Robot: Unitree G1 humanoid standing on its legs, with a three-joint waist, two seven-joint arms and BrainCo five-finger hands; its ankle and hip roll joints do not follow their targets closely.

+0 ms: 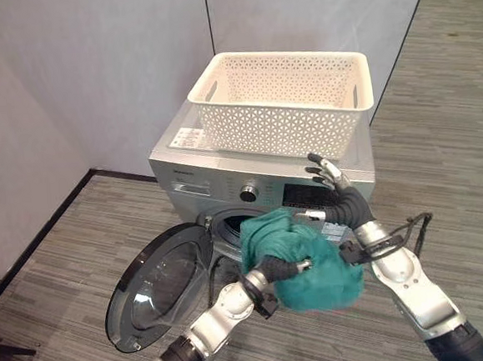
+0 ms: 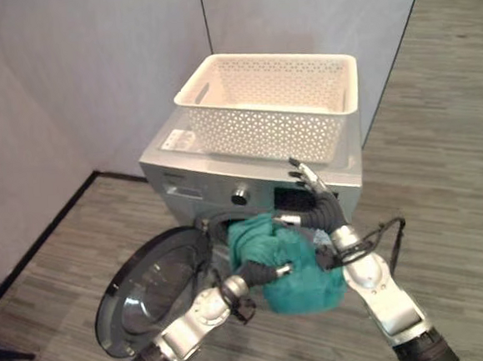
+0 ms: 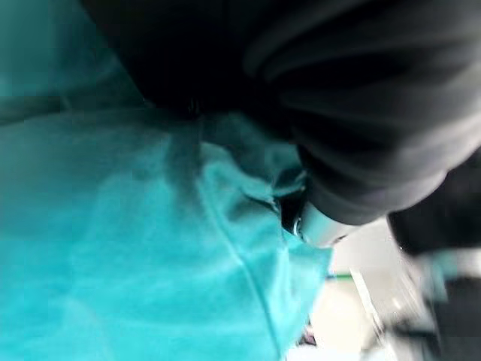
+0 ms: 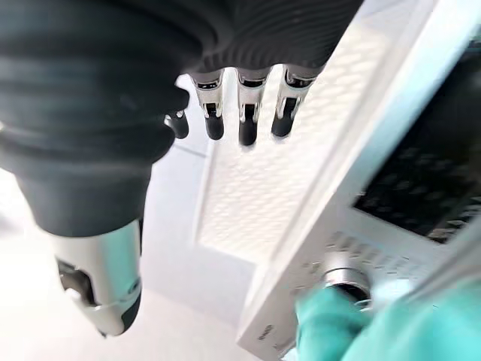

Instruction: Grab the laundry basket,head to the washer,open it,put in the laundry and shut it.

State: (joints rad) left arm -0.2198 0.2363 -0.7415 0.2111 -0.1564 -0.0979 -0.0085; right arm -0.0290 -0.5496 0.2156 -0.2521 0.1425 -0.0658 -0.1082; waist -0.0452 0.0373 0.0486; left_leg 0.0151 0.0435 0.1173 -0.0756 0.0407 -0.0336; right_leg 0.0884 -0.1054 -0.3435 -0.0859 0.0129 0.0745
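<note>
Bundling a teal garment (image 1: 302, 263) toward the open washer (image 1: 258, 183) at centre frame, the robot's left hand (image 1: 280, 269) is buried in the cloth, its fingers closed on it. The right hand (image 1: 332, 182), fingers straight and empty, moves above the bundle, by the control panel below the emptied basket (image 1: 285, 102). The risk: soft, bulky folds sagging off the porthole's lip or snagging on the swung-out door (image 1: 162, 283), lower left.
</note>
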